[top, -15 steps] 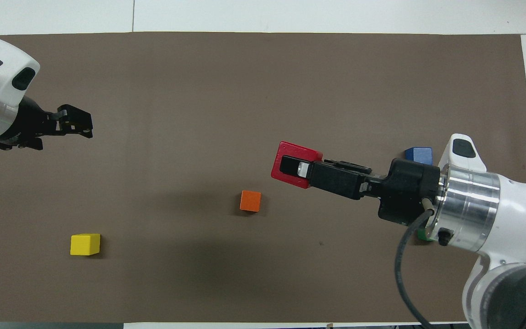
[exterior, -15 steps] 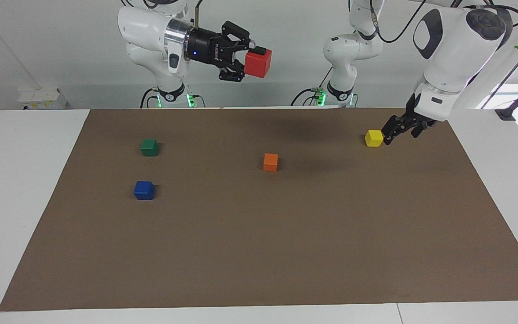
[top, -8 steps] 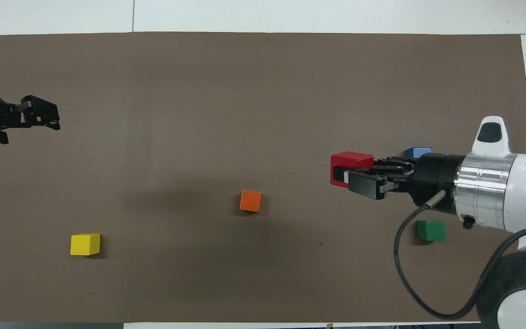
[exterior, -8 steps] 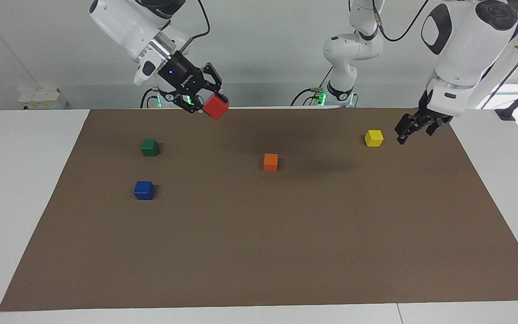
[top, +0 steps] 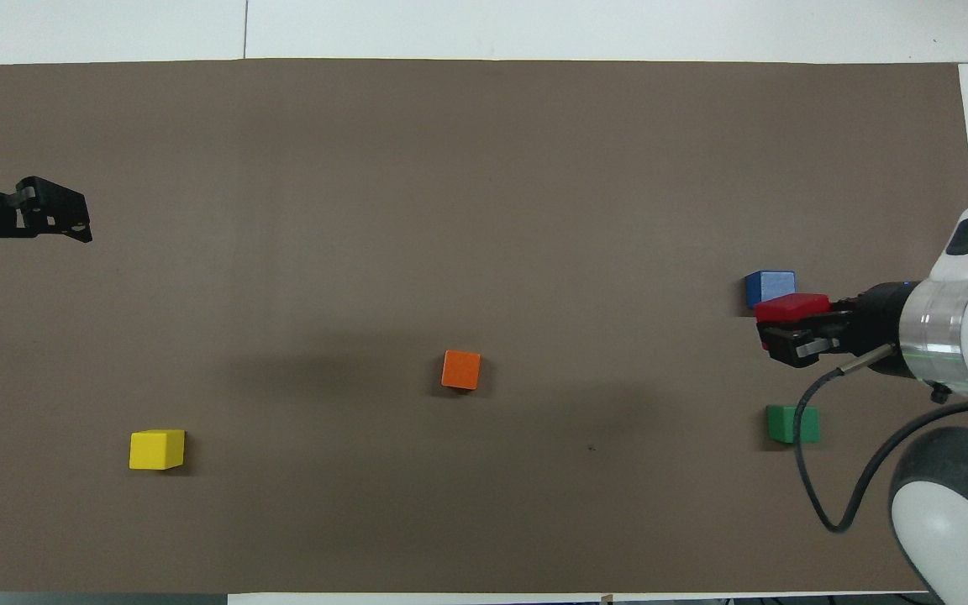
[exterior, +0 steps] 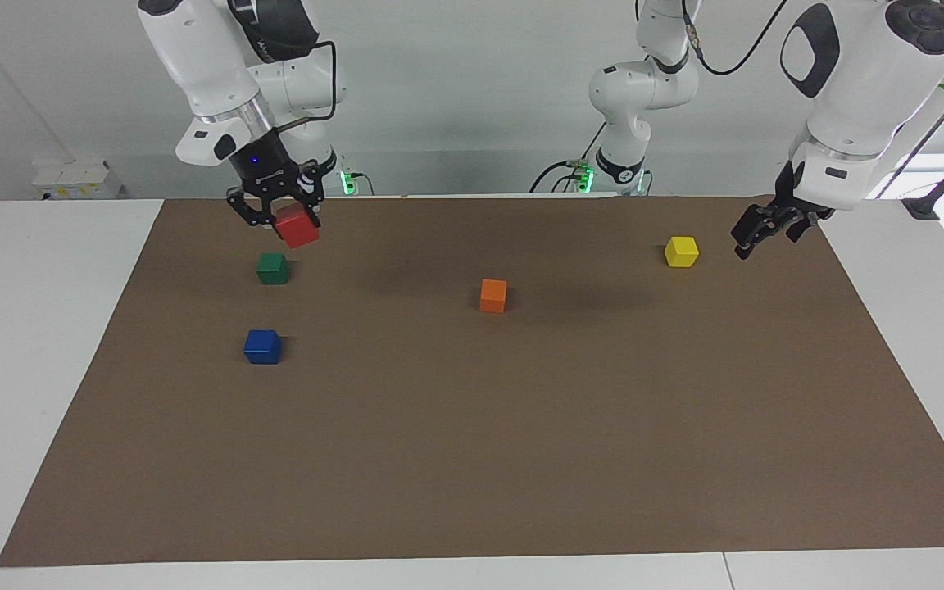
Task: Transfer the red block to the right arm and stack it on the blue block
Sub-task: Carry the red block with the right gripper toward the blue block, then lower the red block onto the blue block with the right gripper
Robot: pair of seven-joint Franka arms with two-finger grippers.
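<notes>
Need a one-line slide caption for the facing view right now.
Right gripper carries the red block in the air near the blue block; blue block still bare.

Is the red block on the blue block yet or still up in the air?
In the air: the right gripper holds the red block above the mat; blue block bare.

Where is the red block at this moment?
The right gripper holds the red block in the air, near the blue block, at the right arm's end of the table.

White table covered by a brown mat (its edges leave the table bare on all sides). Pale grey wall above; daylight enters at one corner.
</notes>
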